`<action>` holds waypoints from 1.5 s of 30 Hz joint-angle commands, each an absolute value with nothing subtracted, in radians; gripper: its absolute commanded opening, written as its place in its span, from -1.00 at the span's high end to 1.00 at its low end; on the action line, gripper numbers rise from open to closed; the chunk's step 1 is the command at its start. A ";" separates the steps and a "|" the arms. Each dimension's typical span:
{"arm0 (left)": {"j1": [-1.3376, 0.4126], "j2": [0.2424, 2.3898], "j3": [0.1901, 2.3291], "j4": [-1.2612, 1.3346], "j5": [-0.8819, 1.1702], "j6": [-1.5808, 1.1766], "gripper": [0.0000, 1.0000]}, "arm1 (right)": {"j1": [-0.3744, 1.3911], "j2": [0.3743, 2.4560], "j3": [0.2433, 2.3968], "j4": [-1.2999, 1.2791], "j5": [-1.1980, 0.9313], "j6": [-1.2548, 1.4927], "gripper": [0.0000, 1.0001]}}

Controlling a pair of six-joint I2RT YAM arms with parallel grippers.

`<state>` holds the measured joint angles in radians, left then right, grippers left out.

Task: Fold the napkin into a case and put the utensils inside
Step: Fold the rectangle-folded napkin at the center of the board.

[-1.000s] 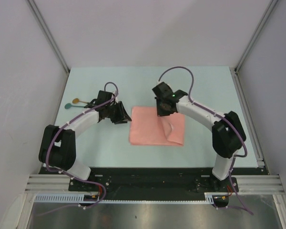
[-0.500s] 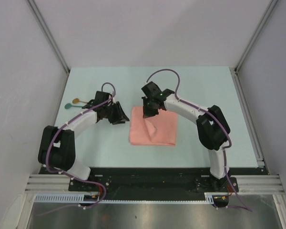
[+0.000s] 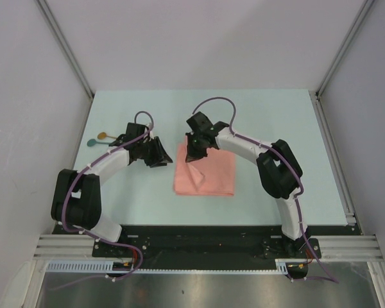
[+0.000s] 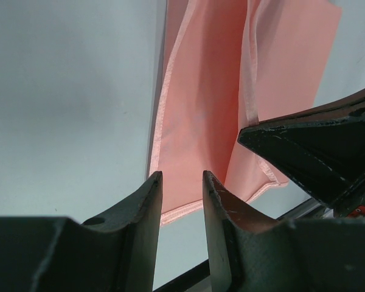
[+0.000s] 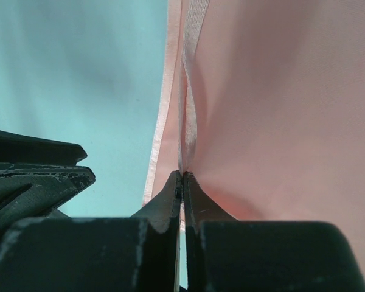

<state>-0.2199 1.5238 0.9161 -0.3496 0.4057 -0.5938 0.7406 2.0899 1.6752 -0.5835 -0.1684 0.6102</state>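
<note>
The salmon-pink napkin lies folded at mid-table, its upper layer pulled over toward its left edge. My right gripper is over the cloth's far-left corner, shut on a hemmed edge of the napkin; the jaws pinch the hem between their tips. My left gripper hovers just left of the napkin, open and holding nothing. In the left wrist view its fingers frame the napkin's near corner. The utensils, two small spoons, lie at the far left beyond the left arm.
The pale teal table top is bounded by white walls and metal rails. The black base bar runs along the near edge. My right gripper's fingers show close on the right of the left wrist view.
My right gripper has carried the napkin's edge leftward across the cloth, so the napkin is narrower and doubled over. The left arm has barely moved.
</note>
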 commanded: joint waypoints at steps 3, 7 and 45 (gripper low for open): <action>-0.204 1.508 0.910 -0.324 0.430 -0.577 0.26 | 0.752 2.120 1.713 -0.540 -0.224 0.643 1.00; -0.196 1.503 0.904 -0.318 0.431 -0.578 0.26 | 0.752 2.128 1.704 -0.522 -0.244 0.652 1.00; -0.189 1.473 0.888 -0.288 0.503 -0.584 0.14 | 0.697 1.970 1.612 -0.431 -0.511 0.577 -0.19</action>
